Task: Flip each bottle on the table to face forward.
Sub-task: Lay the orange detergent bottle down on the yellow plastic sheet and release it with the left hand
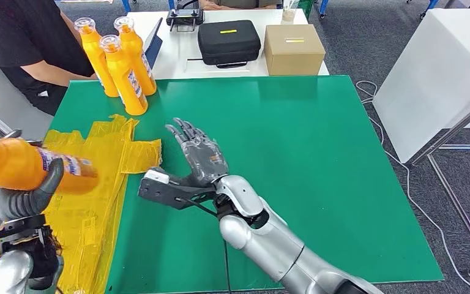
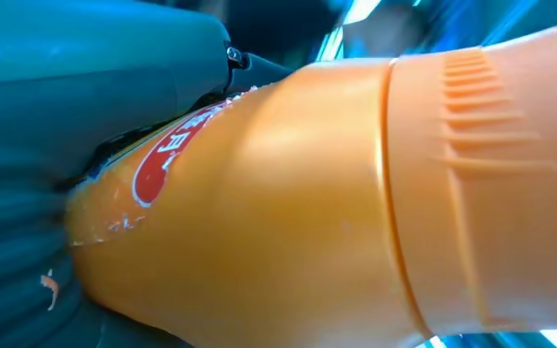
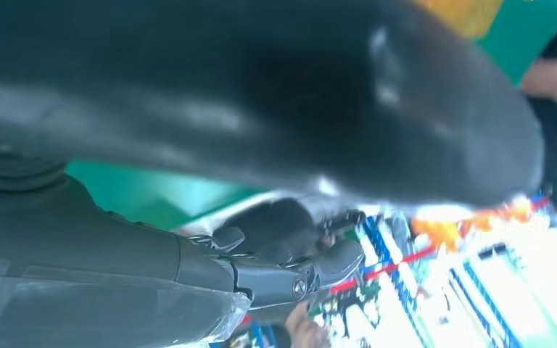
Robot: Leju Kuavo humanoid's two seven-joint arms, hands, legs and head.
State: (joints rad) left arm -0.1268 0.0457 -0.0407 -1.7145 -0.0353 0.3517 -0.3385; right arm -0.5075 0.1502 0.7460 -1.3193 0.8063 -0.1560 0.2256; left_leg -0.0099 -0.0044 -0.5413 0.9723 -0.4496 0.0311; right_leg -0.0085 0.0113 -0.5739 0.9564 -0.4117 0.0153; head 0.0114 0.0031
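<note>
While your left hand (image 1: 21, 196) is gripping an orange bottle (image 1: 27, 165) at the near left corner of the scene, the bottle is tilted with its neck end raised, its long axis running across your view from left to right, above the yellow taped patch (image 1: 101, 184) on the green mat (image 1: 318, 171). The left wrist view is showing the same bottle close up, its ribbed orange cap end pointing away from the palm and a red label patch sitting against the thumb. Your right hand (image 1: 199, 153) is hovering over the middle of the mat with its fingers spread and nothing in it, pointing away from you toward the far side.

The relation you are working with is this: the held bottle is to the left of your right hand and near it, with one end reaching toward the right hand, so a handover or a two-handed turn is looking feasible. I cannot tell from these views which way the label is facing overall.

Three more orange bottles (image 1: 119, 64) are standing upright together at the far left edge of the mat, just beside a seated person's arm (image 1: 61, 73). Your right hand is nearer that group; a black case (image 1: 228, 41) and a cardboard box (image 1: 294, 49) are sitting on the white table beyond
</note>
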